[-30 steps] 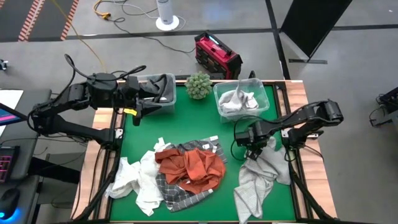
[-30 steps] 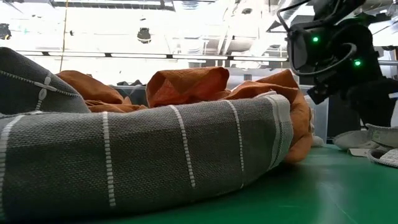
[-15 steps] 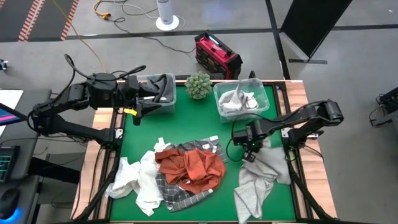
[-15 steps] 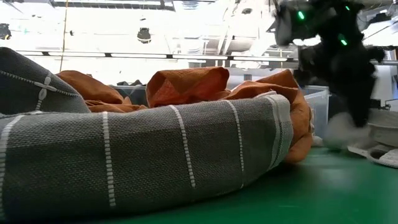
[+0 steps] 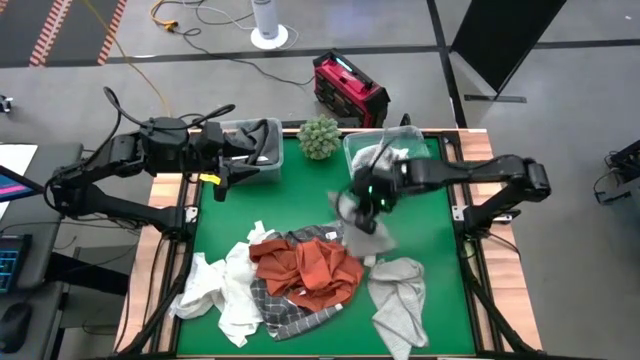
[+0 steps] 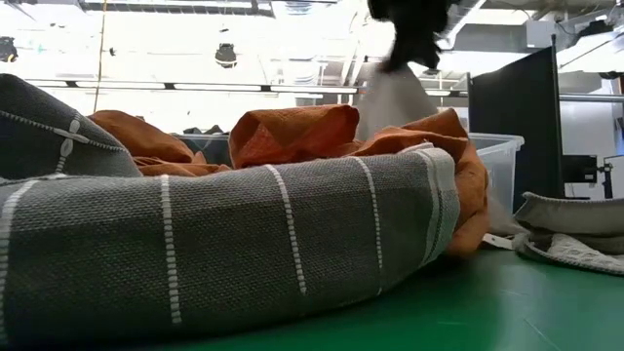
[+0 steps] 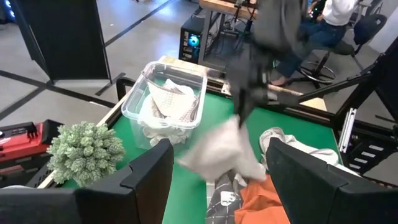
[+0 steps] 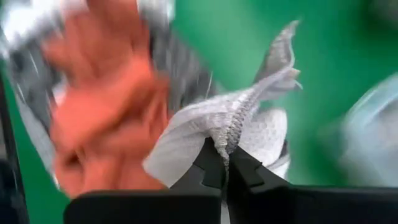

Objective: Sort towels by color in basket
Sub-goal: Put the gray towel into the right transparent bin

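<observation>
Nearby, plant (image 5: pixel 319 137) beside clear bin (image 5: pixel 428 150)

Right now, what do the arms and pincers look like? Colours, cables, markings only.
Both arms are black, made of slim jointed links. The left arm has black cable loops at its elbow and a yellow tag near its pincer, whose fingers are broad, flat and dark. The right arm shows a green light near its pincer; its fingers are black and blocky.
</observation>
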